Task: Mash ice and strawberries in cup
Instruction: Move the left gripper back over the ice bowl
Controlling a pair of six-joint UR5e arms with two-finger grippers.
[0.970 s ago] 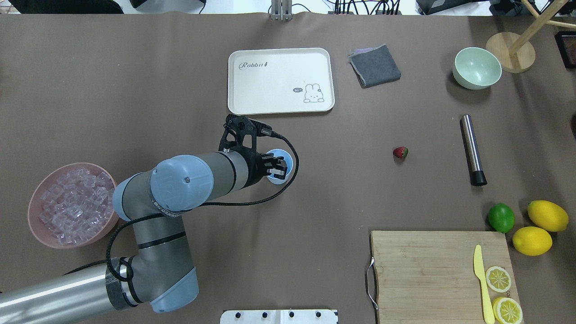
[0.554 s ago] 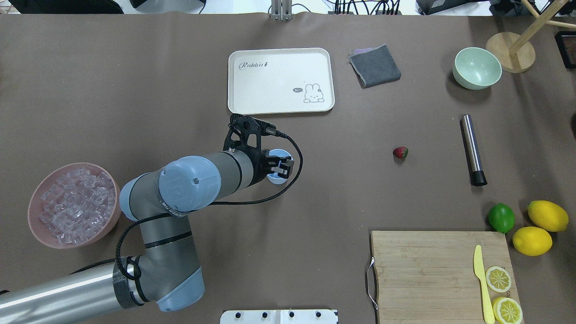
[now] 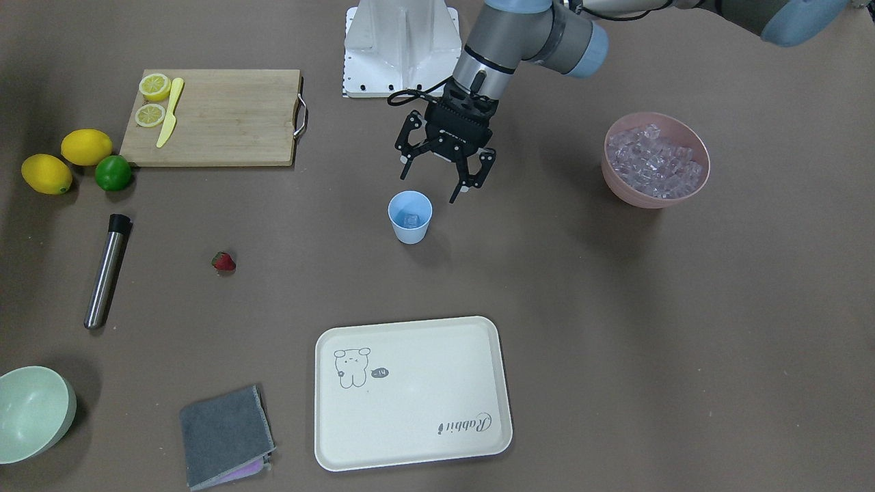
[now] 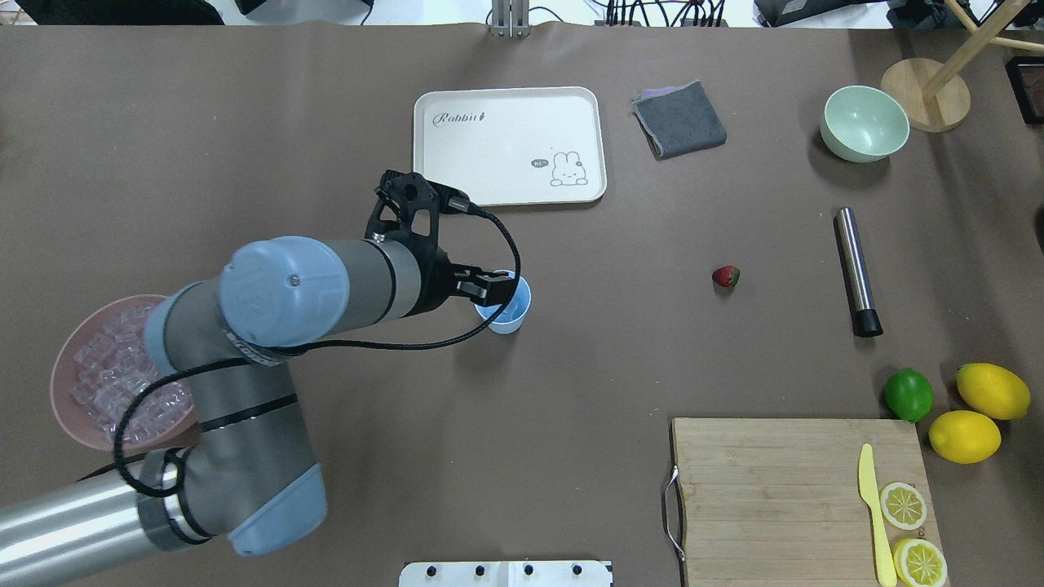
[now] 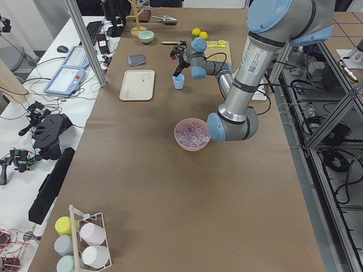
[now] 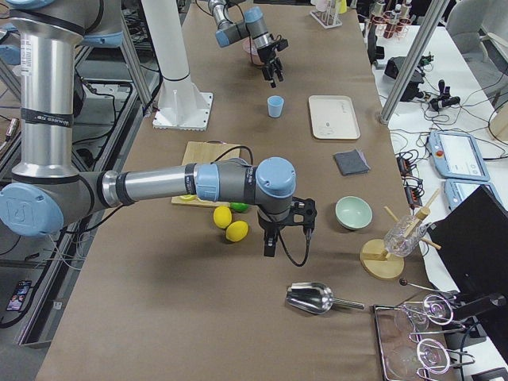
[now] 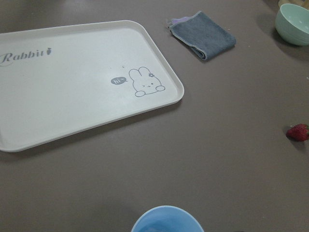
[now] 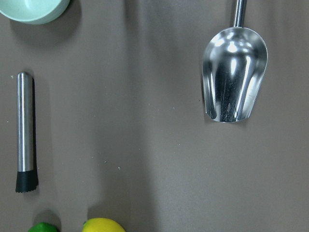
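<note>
Watching left gripper (image 3: 443, 176) hang above the cup (image 3: 410, 219): fingers spread wide, grasping nothing, clear of the rim. Seen from overhead, it sits over the cup's 10 o'clock edge.

Cup stands upright on the brown table (image 4: 612, 342), mid-table. 1 ice cube (image 3: 411, 220) lies in its bottom. The rest of the ice (image 3: 653, 160) is heaped in the pink bowl (image 3: 642, 198), at 8 o'clock from the cup in the overhead view, partly hidden under the left arm.

Strawberry (image 4: 726, 276) lies alone on the table at 3 o'clock from the cup, well apart from it. Steel muddler (image 4: 852, 261) lies further out the same way, black tip toward the robot. Cream tray (image 4: 506, 155) sits at 12 o'clock from the cup, near but not touching.

Right gripper (image 6: 269, 242) shows only in the right side view, pointing down, just beside the 2 lemons (image 6: 236, 231). Its fingers are spread. Its wrist camera looks straight down on the muddler and a steel scoop (image 8: 234, 77).
</note>
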